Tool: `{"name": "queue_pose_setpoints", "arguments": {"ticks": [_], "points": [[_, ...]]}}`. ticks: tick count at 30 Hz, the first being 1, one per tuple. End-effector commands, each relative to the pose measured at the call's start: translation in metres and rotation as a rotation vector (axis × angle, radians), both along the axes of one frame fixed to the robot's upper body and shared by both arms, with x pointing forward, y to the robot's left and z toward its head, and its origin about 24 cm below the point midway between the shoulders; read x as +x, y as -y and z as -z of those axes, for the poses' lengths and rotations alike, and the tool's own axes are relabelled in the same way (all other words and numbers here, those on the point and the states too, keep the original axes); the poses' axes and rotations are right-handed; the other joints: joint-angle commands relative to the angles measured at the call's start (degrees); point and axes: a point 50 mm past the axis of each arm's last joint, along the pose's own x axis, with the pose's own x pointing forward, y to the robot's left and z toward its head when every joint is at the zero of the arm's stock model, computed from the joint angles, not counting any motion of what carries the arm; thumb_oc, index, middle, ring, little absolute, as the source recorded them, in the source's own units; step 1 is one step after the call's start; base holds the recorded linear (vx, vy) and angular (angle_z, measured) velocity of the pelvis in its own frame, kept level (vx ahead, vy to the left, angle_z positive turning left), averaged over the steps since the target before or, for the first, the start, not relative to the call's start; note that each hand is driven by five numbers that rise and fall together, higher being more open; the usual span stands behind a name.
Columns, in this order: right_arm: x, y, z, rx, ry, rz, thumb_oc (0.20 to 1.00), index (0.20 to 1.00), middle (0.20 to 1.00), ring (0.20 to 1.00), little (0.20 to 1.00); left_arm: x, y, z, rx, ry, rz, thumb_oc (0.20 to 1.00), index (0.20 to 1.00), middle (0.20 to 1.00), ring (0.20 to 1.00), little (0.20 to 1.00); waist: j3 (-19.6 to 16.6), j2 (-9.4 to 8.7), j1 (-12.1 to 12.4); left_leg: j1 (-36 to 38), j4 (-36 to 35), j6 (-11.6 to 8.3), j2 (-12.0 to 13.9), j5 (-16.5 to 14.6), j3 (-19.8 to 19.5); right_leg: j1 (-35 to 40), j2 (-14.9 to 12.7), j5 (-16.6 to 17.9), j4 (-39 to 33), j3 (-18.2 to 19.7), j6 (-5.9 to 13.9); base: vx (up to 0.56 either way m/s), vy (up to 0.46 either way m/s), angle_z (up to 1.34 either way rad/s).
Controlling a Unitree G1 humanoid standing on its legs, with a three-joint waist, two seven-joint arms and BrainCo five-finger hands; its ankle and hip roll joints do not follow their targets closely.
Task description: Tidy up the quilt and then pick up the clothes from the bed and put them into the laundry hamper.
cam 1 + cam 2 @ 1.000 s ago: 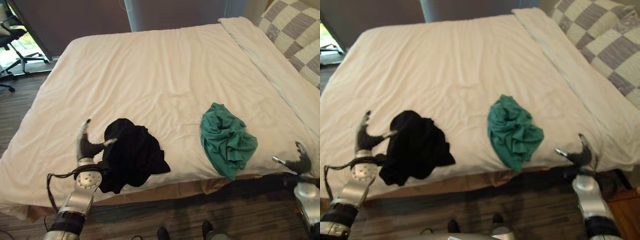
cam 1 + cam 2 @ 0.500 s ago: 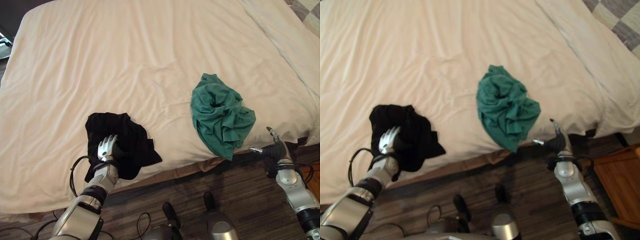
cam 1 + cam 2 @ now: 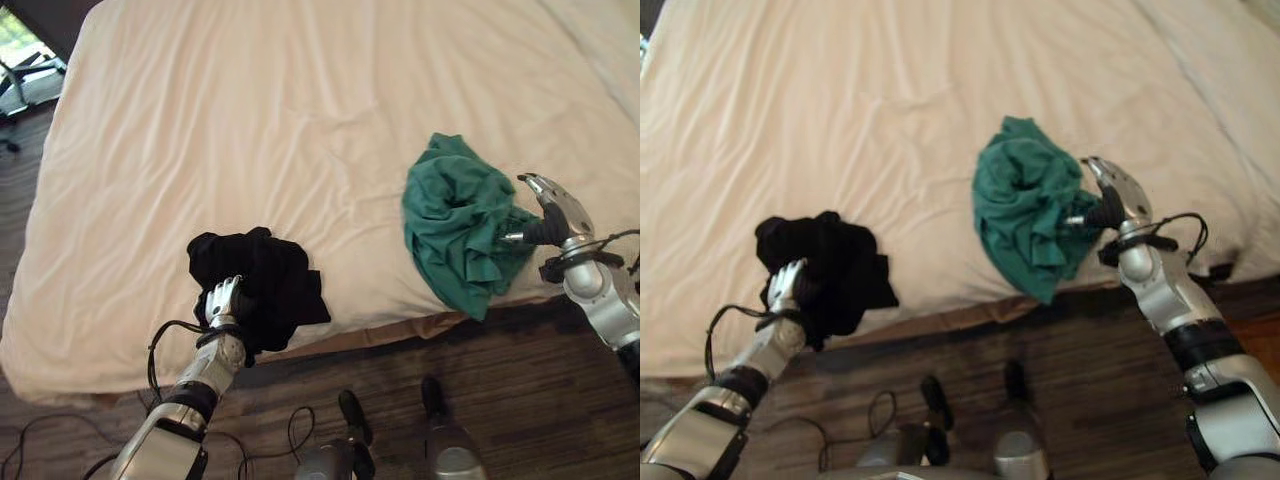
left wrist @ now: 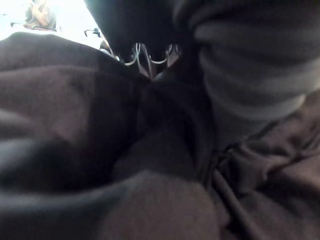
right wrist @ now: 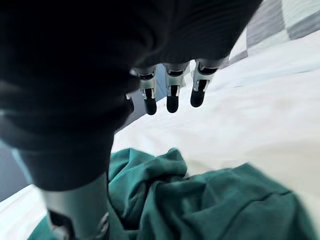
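Black clothes [image 3: 258, 285] bunch under the left robot hand [image 3: 222, 301], grip unclear; right robot hand [image 3: 553, 212] spread open beside green clothes [image 3: 456, 222].

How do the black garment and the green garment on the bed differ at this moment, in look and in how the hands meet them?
The black garment is a dark bunch with the left hand buried in it; the green garment is teal, and the right hand hangs open beside it, thumb at its edge. The black one looks smaller and lies on the robot's left, the green one on its right. Both lie crumpled near the front edge of the cream quilt.
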Motion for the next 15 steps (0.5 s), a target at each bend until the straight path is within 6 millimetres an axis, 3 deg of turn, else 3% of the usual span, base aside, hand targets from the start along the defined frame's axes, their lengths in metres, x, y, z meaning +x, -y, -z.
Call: {"name": "queue_pose_setpoints", "arguments": {"ticks": [1,4,7,8,9,10,11,15], "points": [[0.019,-0.004,-0.020,-0.007,0.048,0.023,1.000,1.000,1.000,1.000,1.000,-0.104,-0.008,0.091,-0.095,-0.490,-0.091,0.200,0.200,0.200,0.200,0.200,0.0,-4.91,2.9,0.7,-0.1,-7.10,4.7,-2.2,0.5,-4.5,-3.5,-2.1,0.2,0.6,4.01,0.01,-0.039,0.09],[0.036,0.006,-0.017,-0.037,-0.032,0.117,1.000,1.000,1.000,1.000,1.000,-0.116,0.002,0.101,-0.154,-0.520,-0.101,0.200,0.200,0.200,0.200,0.200,0.2,-3.55,4.2,0.0,-0.1,-7.55,4.7,-1.6,-0.1,-4.6,-3.5,-2.0,-0.4,0.1,3.84,0.00,-0.040,0.14],[0.044,0.023,0.007,-0.080,-0.204,0.271,1.000,1.000,1.000,1.000,1.000,-0.123,0.019,0.109,-0.206,-0.557,-0.067,0.200,0.200,0.200,0.200,0.200,-0.1,-1.17,5.6,-1.1,-0.1,-8.31,4.4,-0.8,-1.0,-5.0,-3.8,-2.3,-0.4,-1.1,3.66,0.00,-0.012,0.17],[0.044,0.023,0.007,-0.080,-0.204,0.270,0.533,0.533,0.533,0.533,0.533,-0.123,0.019,0.109,-0.206,-0.557,-0.067,0.200,0.200,0.200,0.200,0.200,-0.1,-1.16,5.5,-1.1,-0.1,-8.31,4.4,-0.7,-1.0,-5.0,-3.8,-2.3,-0.4,-1.1,3.66,0.01,-0.010,0.25],[0.042,0.029,0.015,-0.080,-0.256,0.305,0.200,0.200,0.200,0.200,0.200,-0.123,0.022,0.110,-0.207,-0.568,-0.055,0.200,0.200,0.200,0.200,0.200,-0.3,-0.69,5.7,-1.1,-0.1,-8.46,4.3,-0.6,-1.3,-4.8,-3.8,-2.4,-0.4,-1.5,3.62,0.02,-0.020,0.20],[0.034,0.040,0.031,-0.025,-0.333,0.368,0.200,0.200,0.200,0.200,0.200,-0.122,0.027,0.111,-0.225,-0.577,-0.043,0.200,0.200,0.200,0.200,0.200,-0.4,-0.15,5.8,-1.0,-0.1,-8.59,4.2,-0.4,-1.7,-4.3,-3.9,-2.6,-0.4,-2.1,3.57,0.02,-0.020,0.17],[0.034,0.040,0.031,-0.025,-0.333,0.368,0.200,0.200,0.200,0.200,0.200,-0.122,0.027,0.111,-0.225,-0.577,-0.043,0.200,0.200,0.200,0.200,0.200,-0.4,-0.15,5.8,-1.0,-0.1,-8.59,4.2,-0.4,-1.7,-4.3,-3.9,-2.6,-0.4,-2.1,3.57,0.02,-0.021,0.14],[0.014,0.042,0.079,0.105,-0.473,0.387,0.200,0.200,0.200,0.200,0.200,-0.116,0.034,0.111,-0.197,-0.603,0.011,0.200,0.200,0.200,0.200,0.200,-1.0,-0.68,5.2,0.8,-0.1,-8.33,4.4,-1.1,-2.0,-1.7,-4.0,-3.2,-0.4,-2.9,3.45,0.05,0.016,0.23]]}}
